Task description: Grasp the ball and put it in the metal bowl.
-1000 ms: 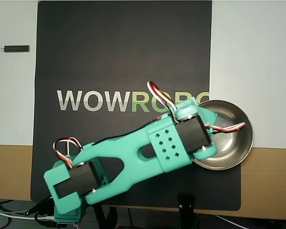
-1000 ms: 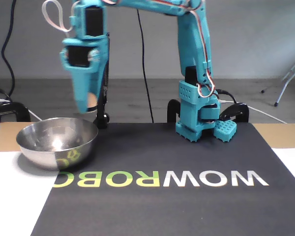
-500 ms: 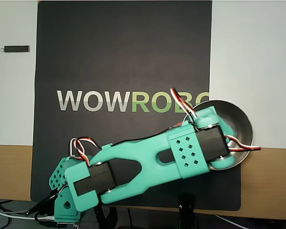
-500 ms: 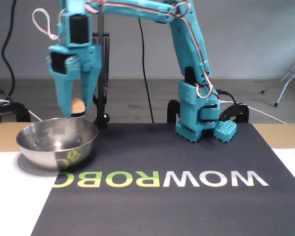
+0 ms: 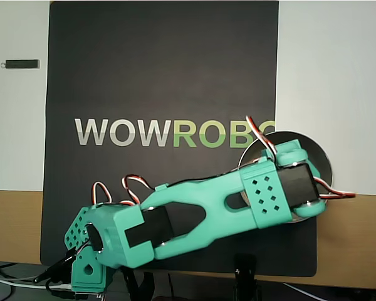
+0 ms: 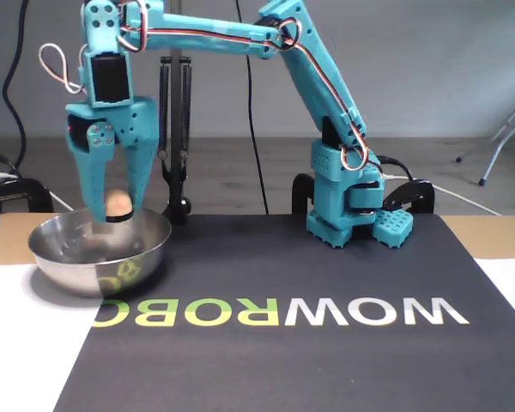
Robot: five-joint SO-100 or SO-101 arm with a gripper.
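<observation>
In the fixed view my teal gripper [image 6: 113, 215] points straight down over the metal bowl [image 6: 64, 262], which sits at the left edge of the black mat. The pale tan ball [image 6: 118, 203] sits between the two fingertips, just above the bowl's rim and over its inside. The jaws are closed on the ball. In the overhead view the arm's wrist [image 5: 282, 185] covers most of the bowl [image 5: 318, 155]. The ball and the fingertips are hidden there.
A black mat [image 5: 163, 75] with WOWROBO lettering covers the table's middle. A small black stick [image 5: 22, 63] lies on the white surface at the upper left of the overhead view. A black clamp stand [image 6: 176, 129] rises behind the bowl. The arm's base [image 6: 348, 206] stands at the mat's far edge.
</observation>
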